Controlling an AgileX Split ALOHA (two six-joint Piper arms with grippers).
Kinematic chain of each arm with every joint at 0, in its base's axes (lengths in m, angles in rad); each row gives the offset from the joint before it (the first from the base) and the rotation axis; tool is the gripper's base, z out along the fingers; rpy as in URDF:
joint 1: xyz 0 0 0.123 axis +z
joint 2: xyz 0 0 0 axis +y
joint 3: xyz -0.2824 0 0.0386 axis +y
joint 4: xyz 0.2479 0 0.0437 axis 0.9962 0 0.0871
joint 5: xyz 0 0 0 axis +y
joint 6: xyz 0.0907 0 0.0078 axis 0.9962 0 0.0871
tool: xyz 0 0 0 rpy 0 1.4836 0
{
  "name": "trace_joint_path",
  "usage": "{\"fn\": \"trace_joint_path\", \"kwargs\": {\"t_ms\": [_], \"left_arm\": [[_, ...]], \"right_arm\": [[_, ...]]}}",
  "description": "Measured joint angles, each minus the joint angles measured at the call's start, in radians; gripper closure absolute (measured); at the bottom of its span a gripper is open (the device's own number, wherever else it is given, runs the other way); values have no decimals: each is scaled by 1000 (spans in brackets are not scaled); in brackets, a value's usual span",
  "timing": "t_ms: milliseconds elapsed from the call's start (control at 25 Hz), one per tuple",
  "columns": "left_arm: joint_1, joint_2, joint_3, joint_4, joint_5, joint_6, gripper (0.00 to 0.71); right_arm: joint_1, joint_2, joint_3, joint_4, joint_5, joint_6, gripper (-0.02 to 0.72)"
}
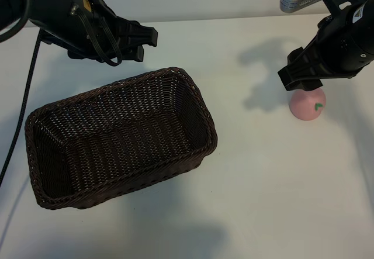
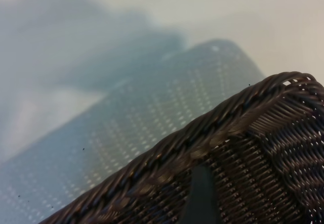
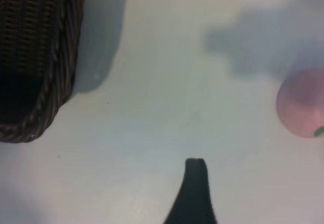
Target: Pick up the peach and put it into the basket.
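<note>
Small round pale-pink peach (image 1: 307, 104) near surface's right edge, unheld; right gripper (image 1: 301, 76) fingers wide above it: centre, descend, close gently; left gripper (image 1: 131, 42) fingers wide

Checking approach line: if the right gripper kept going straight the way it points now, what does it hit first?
Probably bare table, not the peach. The right gripper sits open, well above the peach, but its wrist view has the peach off to one edge, with table dead ahead. Depth is unclear.
</note>
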Motion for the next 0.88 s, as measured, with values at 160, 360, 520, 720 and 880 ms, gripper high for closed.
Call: {"fn": "trace_joint_path", "kwargs": {"t_ms": [160,360,520,720,880], "left_arm": [[0,0,0,0,0,0,124],[0,0,0,0,0,0,124],[0,0,0,0,0,0,124],[0,0,0,0,0,0,124],[0,0,0,0,0,0,124]], "right_arm": [[0,0,0,0,-11,0,110],[0,0,0,0,-16,0,110],[0,0,0,0,-21,0,110],[0,0,0,0,-23,0,110],[0,0,0,0,-23,0,110]]}}
